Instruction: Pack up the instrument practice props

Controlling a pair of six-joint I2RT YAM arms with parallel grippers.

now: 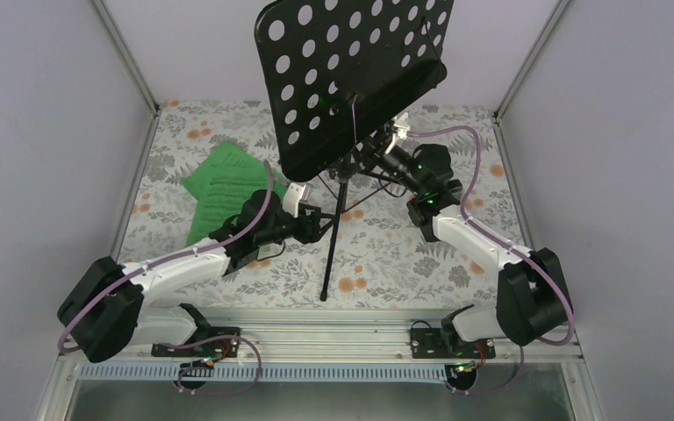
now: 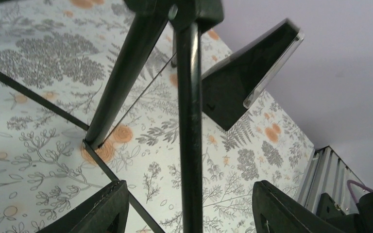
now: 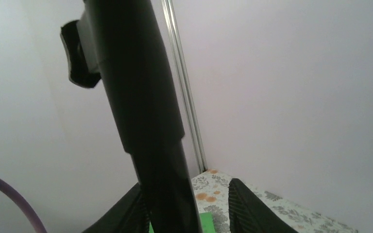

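Lilac walls (image 1: pixel 35 132) around floral tablecloth (image 1: pixel 404 254)

centre: music stand (image 1: pixel 333 127) is blocking, desk overhead, legs spreading low | rear left: green sheets (image 1: pixel 224 189) are lying flat | near right: table (image 1: pixel 404 263) is offering room | side walls (image 1: pixel 44 132) are hemming in

Left arm (image 1: pixel 175 267) and right arm (image 1: pixel 478 239): white link shells, black joint housings, black base plates (image 1: pixel 195 338) bolted on the silver rail (image 1: pixel 333 338). Purple cable (image 1: pixel 268 180) runs along each. Green lights (image 1: pixel 420 167) on right wrist. Left end effector (image 2: pixel 190 194), right end effector (image 3: pixel 185 194): matte black fingers.
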